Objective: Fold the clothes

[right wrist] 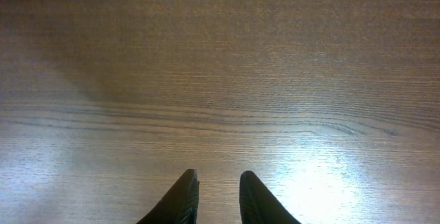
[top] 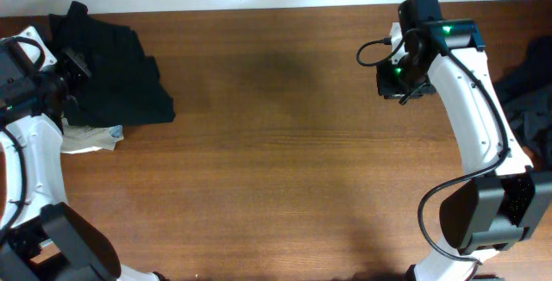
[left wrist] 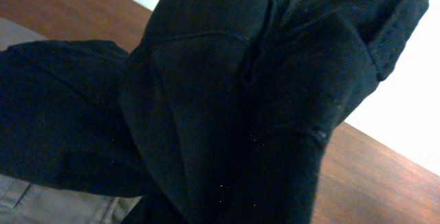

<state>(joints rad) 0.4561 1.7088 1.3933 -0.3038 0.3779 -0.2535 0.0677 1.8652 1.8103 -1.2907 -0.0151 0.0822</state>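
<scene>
A large black garment point(top: 116, 70) hangs from my left gripper over the table's far left corner, above a pale beige and light-blue piece point(top: 93, 137). My left gripper point(top: 71, 64) is at the garment's left edge. In the left wrist view the black fabric point(left wrist: 234, 114) fills the frame and hides the fingers, and a strip of beige cloth point(left wrist: 41, 200) shows at the lower left. My right gripper point(top: 402, 81) hovers over bare wood at the far right. Its fingers point(right wrist: 184, 196) stand slightly apart, so the right gripper point(right wrist: 218, 179) is open with nothing in it.
More dark clothes point(top: 530, 87) are heaped at the right edge of the table, behind the right arm. The brown wooden table point(top: 285, 160) stretches between the two arms. A white wall runs along the far edge.
</scene>
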